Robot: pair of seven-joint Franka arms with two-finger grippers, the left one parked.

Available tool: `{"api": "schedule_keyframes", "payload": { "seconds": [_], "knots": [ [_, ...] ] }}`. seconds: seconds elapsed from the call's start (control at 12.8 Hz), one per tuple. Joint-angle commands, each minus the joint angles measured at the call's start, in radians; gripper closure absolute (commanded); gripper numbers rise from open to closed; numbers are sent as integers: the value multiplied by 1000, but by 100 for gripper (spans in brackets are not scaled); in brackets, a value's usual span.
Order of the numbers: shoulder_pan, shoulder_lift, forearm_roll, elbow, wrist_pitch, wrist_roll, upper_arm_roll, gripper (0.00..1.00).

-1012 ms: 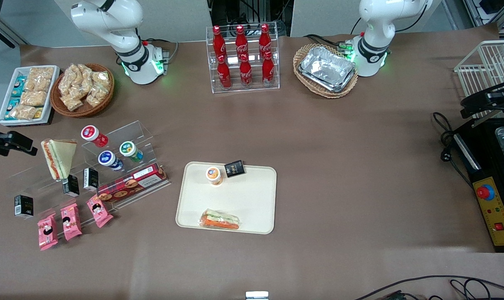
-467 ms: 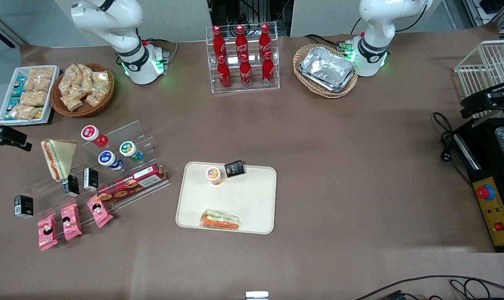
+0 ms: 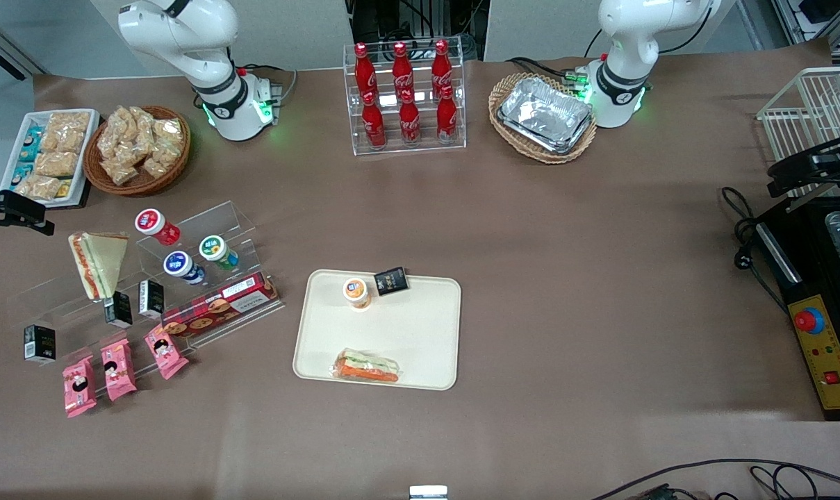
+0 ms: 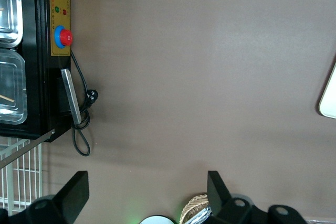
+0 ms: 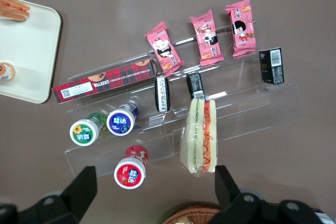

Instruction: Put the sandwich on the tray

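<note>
The clear-wrapped sandwich [image 3: 366, 366] with an orange filling band lies on the cream tray [image 3: 420, 326], at the tray edge nearest the front camera. Its corner also shows in the right wrist view [image 5: 13, 8], on the tray [image 5: 29, 56]. An orange-lidded cup [image 3: 356, 292] and a small black carton [image 3: 392, 281] stand on the tray's farther edge. My gripper [image 5: 152, 195] is open and empty. It hangs high at the working arm's end of the table [image 3: 17, 210], well away from the tray, beside the red-and-yellow sandwich [image 5: 199, 135].
A clear acrylic stand [image 3: 204, 229] holds the other sandwich [image 3: 99, 260], yogurt cups, a tartan cookie box [image 3: 218, 312], black cartons and pink snack packs. A snack basket [image 3: 136, 147], a white snack tray, a cola rack [image 3: 406, 97] and a foil-tray basket [image 3: 543, 117] stand farther back.
My gripper has drifted farther from the front camera along the table's working-arm end. The sandwich and tray have not moved.
</note>
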Motion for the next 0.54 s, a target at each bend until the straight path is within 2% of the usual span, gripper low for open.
{"api": "schedule_keyframes", "payload": {
  "seconds": [0.0,0.47],
  "knots": [
    [-5,-31,-15,-30,-2,1,5,0],
    [-5,-23,-20,-27,-5,-2,5,0]
  ]
}}
